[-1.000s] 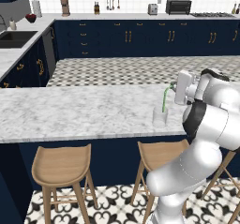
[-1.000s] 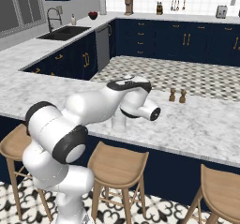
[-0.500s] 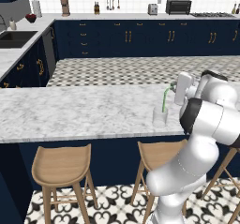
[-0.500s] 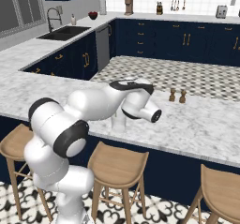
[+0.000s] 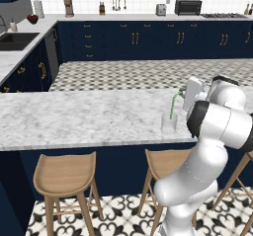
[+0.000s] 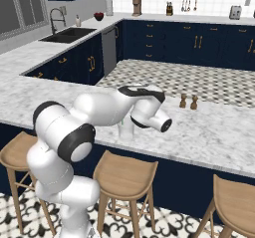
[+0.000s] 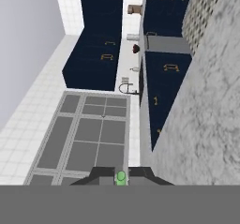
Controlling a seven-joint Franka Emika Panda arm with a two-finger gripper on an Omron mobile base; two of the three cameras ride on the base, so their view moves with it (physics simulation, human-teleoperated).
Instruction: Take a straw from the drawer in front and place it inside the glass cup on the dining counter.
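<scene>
The clear glass cup (image 5: 169,123) stands on the marbled dining counter (image 5: 74,116) near its front edge. The light-green straw (image 5: 172,106) stands in the cup, its bent top reaching toward my hand. My gripper (image 5: 184,93) is just right of the cup and shut on the straw's top end. In the hand view the straw's green tip (image 7: 121,176) sits pinched between the two dark fingertips (image 7: 104,175). From the right base view most of the cup (image 6: 124,129) shows below my arm. The drawer is out of view.
Two small brown shakers (image 6: 188,101) stand further back on the dining counter (image 6: 209,132). Wooden stools (image 5: 66,173) line its front. Navy cabinets and a sink (image 6: 69,34) lie beyond the patterned floor.
My hand has sunk slightly over the cup, still holding the straw. Cup and counter have not moved.
</scene>
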